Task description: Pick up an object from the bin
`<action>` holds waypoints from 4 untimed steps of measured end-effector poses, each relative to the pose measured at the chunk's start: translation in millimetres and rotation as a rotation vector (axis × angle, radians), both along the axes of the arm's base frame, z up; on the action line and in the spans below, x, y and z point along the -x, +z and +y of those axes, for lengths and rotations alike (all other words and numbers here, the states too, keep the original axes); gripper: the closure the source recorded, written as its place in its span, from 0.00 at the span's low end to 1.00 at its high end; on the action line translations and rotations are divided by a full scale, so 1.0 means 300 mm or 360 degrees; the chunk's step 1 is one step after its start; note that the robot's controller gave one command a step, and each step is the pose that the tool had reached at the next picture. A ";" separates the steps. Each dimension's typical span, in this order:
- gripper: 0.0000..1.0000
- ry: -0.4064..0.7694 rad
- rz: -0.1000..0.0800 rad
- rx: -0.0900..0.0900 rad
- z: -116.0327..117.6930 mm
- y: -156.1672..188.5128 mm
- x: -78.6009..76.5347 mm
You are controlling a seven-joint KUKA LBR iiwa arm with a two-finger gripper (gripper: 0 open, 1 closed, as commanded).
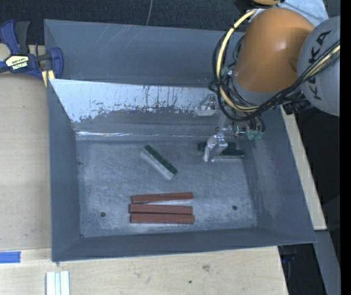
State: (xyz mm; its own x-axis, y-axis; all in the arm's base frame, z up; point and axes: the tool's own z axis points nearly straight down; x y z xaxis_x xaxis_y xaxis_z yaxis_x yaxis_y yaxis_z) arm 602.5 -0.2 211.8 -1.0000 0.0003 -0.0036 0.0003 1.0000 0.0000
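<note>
My gripper [214, 149] hangs over the right part of the bin floor, near the back wall, with a dark green block visible at its fingers. A small grey and dark green block [159, 161] lies tilted on the floor to the gripper's left, a short gap away. Three reddish-brown sticks [161, 208] lie side by side near the front of the bin, below and left of the gripper.
The arm with its orange cover and yellow cables reaches in over the bin's back right corner. Bare floor lies at the bin's left side and to the right of the sticks.
</note>
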 end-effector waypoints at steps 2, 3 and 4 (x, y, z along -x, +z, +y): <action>1.00 0.0032 -0.0040 -0.0003 0.129 -0.443 0.038; 1.00 0.0031 -0.0040 -0.0003 0.129 -0.443 0.038; 1.00 0.0086 -0.0002 0.0001 0.057 0.003 -0.058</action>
